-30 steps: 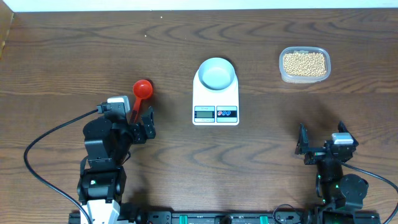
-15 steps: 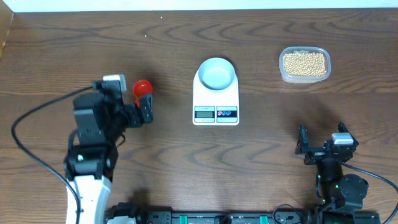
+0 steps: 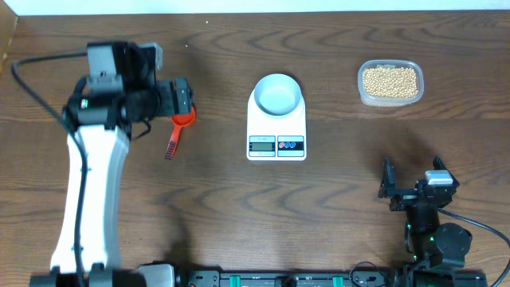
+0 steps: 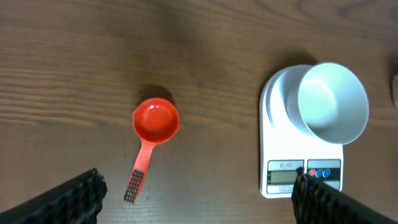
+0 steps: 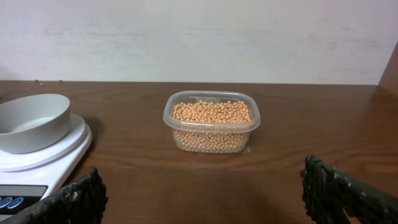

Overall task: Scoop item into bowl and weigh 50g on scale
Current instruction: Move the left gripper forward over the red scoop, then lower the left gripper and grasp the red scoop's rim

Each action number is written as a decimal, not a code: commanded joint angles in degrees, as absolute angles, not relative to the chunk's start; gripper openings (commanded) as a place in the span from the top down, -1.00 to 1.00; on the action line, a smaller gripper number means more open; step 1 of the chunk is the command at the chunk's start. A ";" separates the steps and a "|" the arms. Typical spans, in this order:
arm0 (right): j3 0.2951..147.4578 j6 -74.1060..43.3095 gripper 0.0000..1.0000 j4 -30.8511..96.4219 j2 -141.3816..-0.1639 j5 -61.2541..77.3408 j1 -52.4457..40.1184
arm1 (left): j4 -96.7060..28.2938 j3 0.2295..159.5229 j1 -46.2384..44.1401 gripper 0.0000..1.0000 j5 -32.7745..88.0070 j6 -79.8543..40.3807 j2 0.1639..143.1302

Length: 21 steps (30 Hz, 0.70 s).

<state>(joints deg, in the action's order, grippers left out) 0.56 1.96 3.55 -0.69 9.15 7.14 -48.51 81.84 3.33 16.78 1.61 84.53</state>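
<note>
The tan beans [image 3: 390, 80] fill a clear plastic tub at the back right, also in the right wrist view [image 5: 211, 124]. The pale blue bowl [image 3: 278, 94] stands empty on the white scale [image 3: 276, 139], also in the left wrist view, bowl [image 4: 331, 102] and scale [image 4: 277, 180]. A red scoop [image 3: 177, 131] lies on the table left of the scale, cup up [image 4: 155, 120]. My left gripper [image 3: 182, 97] is open, raised above the scoop's cup. My right gripper [image 3: 410, 185] is open and empty at the front right, well above the table.
The wooden table [image 3: 335, 191] has a white wall along its far edge. A black cable [image 3: 32, 64] loops from the left arm at the far left.
My left arm has risen and moved toward the far side, from beside the scoop's handle to above its cup. The scoop, bowl, scale and right arm have not moved.
</note>
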 commanded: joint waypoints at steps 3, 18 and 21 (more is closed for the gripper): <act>0.32 2.42 -0.98 3.57 -0.38 8.91 6.68 | -46.52 84.44 3.57 -0.96 16.69 3.09 89.89; 0.32 2.42 -0.99 3.57 -0.38 8.91 6.68 | -46.17 84.36 8.45 -0.85 16.08 11.31 100.53; 0.32 2.42 -0.99 3.57 -0.38 8.91 6.68 | -46.02 84.36 9.82 -0.78 16.34 13.19 103.13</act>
